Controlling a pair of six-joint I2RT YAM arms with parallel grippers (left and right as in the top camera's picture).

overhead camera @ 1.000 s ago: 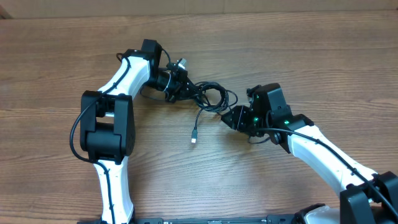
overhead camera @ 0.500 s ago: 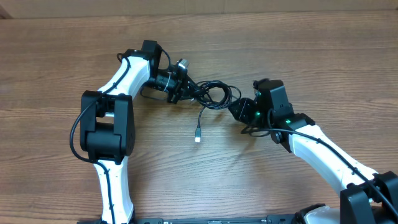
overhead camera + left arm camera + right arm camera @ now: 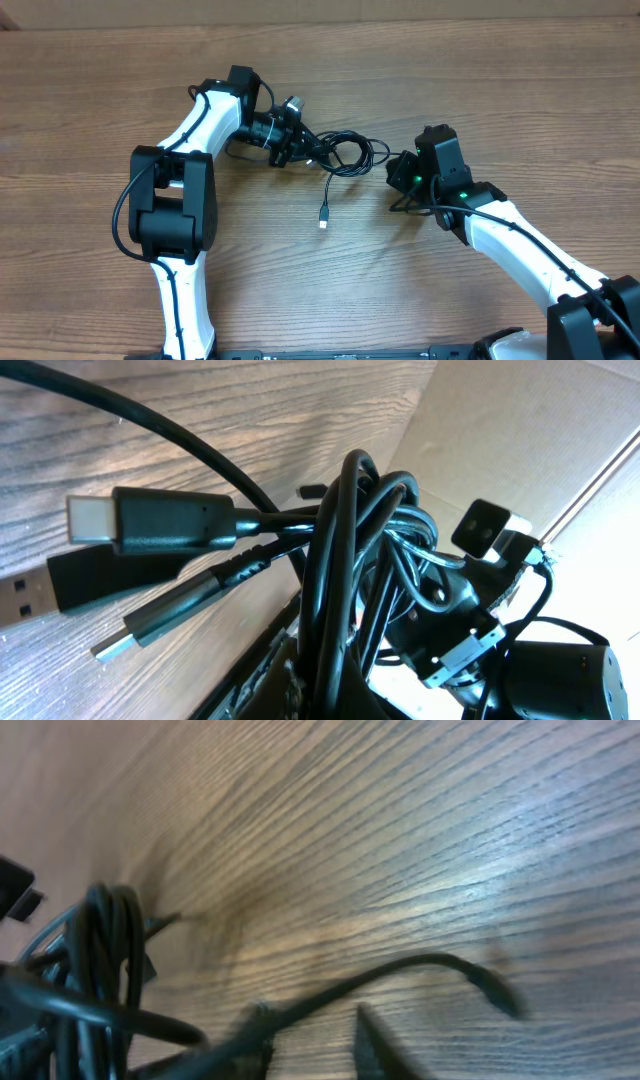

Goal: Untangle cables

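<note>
A bunch of thin black cables point(image 3: 347, 152) is held up above mid table, and one loose end with a silver plug point(image 3: 323, 222) trails toward the front. My left gripper point(image 3: 290, 146) is shut on the left side of the bunch. In the left wrist view the cords point(image 3: 345, 550) run up from between its fingers point(image 3: 330, 690), with several plug ends point(image 3: 150, 525) sticking out to the left. My right gripper point(image 3: 399, 172) sits just right of the bunch with its fingers point(image 3: 312, 1042) apart. One blurred cord point(image 3: 430, 965) crosses its left fingertip, and the bunch point(image 3: 100, 970) is at its left.
The wooden table point(image 3: 520, 90) runs to a cardboard wall point(image 3: 420, 10) at the back. Thicker black wires point(image 3: 125, 205) loop along both arms. My left arm's black housing point(image 3: 170, 205) stands front left of the bunch.
My right gripper has moved right and slightly back, away from the bunch. The bunch's right loop stretched to the right and the loose plug slid right. My left gripper stayed put.
</note>
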